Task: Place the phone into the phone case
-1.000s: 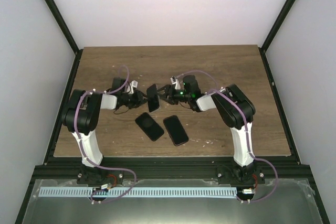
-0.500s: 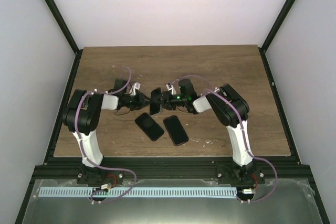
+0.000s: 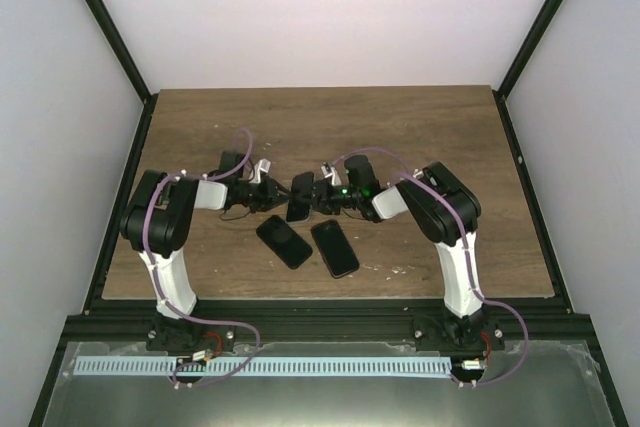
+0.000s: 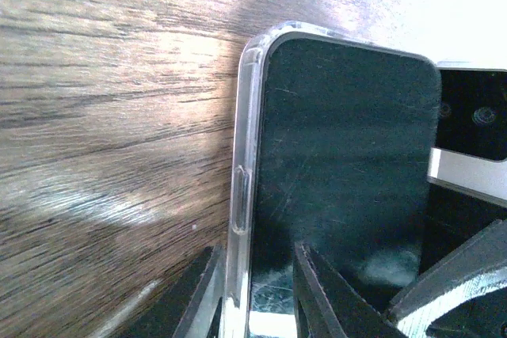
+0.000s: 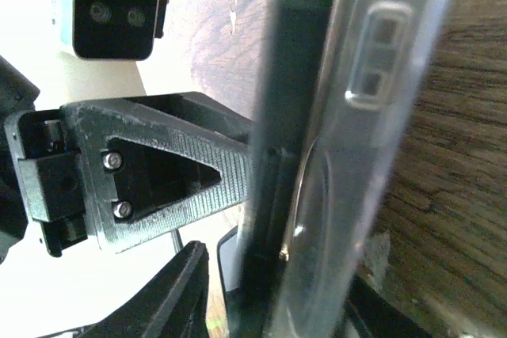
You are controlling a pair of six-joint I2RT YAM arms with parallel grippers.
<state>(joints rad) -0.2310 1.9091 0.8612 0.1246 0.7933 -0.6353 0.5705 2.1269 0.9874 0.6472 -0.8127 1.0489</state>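
**Pressing the phone home into its case at table centre**

Judged as the seating step, already well along. Gripping the phone case (image 4: pixel 247 156) near the middle of its long side with the left gripper (image 4: pixel 255 300), reaching in from 9 o'clock in the overhead view, with fingers pinched together across clear rim and dark glass alike. Holding the phone (image 4: pixel 348 172) inside that clear shell, stood on edge over the middle of the table (image 3: pixel 430 127); not clear whether touching the wood.

Looks snug at the corner seen from the left wrist. From the right wrist, though, seems to lean away from the clear rim toward 12 o'clock, so probably only partly in.

Flanking both from 3 o'clock with the right gripper (image 5: pixel 277 300), fingers narrowed to either side. Impossible to tell whether pressing or just short of touch.

Leaving a dark handset (image 3: pixel 285 241) and a second handset (image 3: pixel 335 247) flat on the wood at 6 o'clock of the held pair, apart from both grippers.

Next, most likely: squeeze phone and shell together at the loose end with the right-hand fingers, keeping the left-hand pinch steady as anchor. Calls for pressure square to the screen rather than along the edge. Otherwise risks sliding the phone out or popping the seated corner.
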